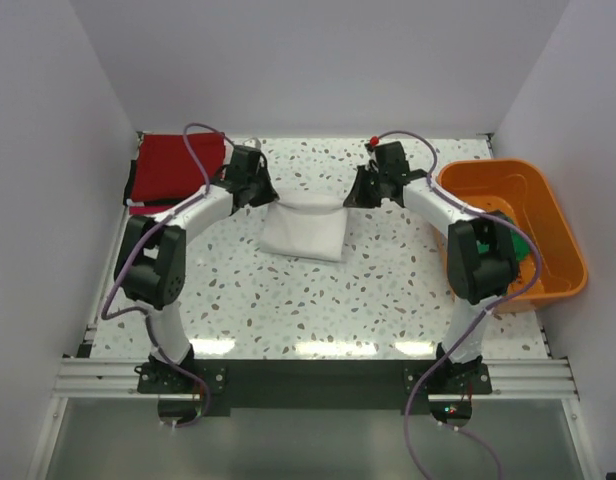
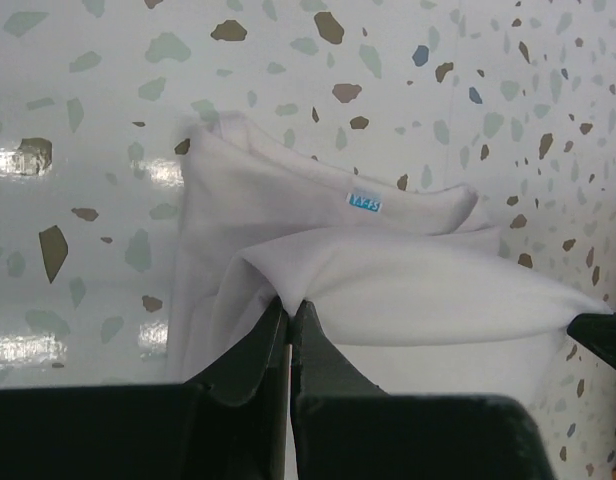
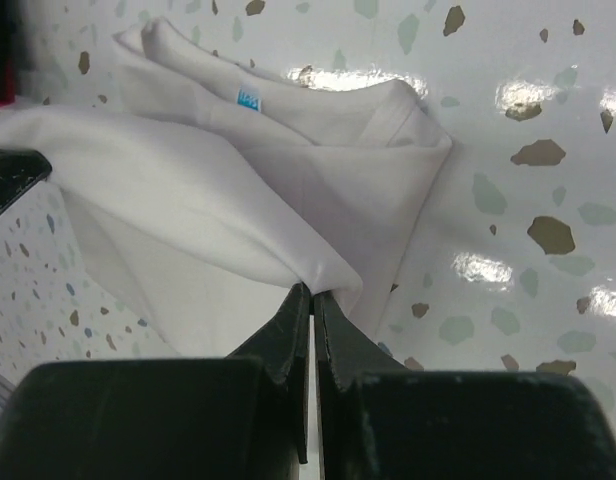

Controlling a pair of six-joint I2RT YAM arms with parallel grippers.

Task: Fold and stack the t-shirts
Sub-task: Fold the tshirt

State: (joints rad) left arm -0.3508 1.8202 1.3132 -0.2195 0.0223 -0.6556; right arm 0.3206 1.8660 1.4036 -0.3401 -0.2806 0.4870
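Left tool [image 2: 290, 305]: pressed together, pinching a raised corner of the white t-shirt [image 1: 303, 232] on the side away from the orange tub [image 1: 568, 262]. Right tool [image 3: 313, 295]: likewise pressed together, pinching the matching corner on the side toward the tub. Holds both corners lifted off the table [image 1: 288, 300], with slack cloth between and the remainder lying flat. Appears gripped at two corners so that the edge travels level and the fold lands square; judged a fold step in hand, not finished. Shows layers already doubled beneath, with a small blue label [image 2: 364, 202] at the neckline facing up.

White t-shirt: located on the table to the left of the tub, well apart from it. Red t-shirt [image 1: 173, 165]: located at the back corner farthest from the tub, lying flat, probably as the base of the stack. Green t-shirt [image 1: 523, 250]: located inside the tub, bunched, not yet folded.

Risk noted: thin pinch on soft cloth, liable to slip if pulled unevenly.
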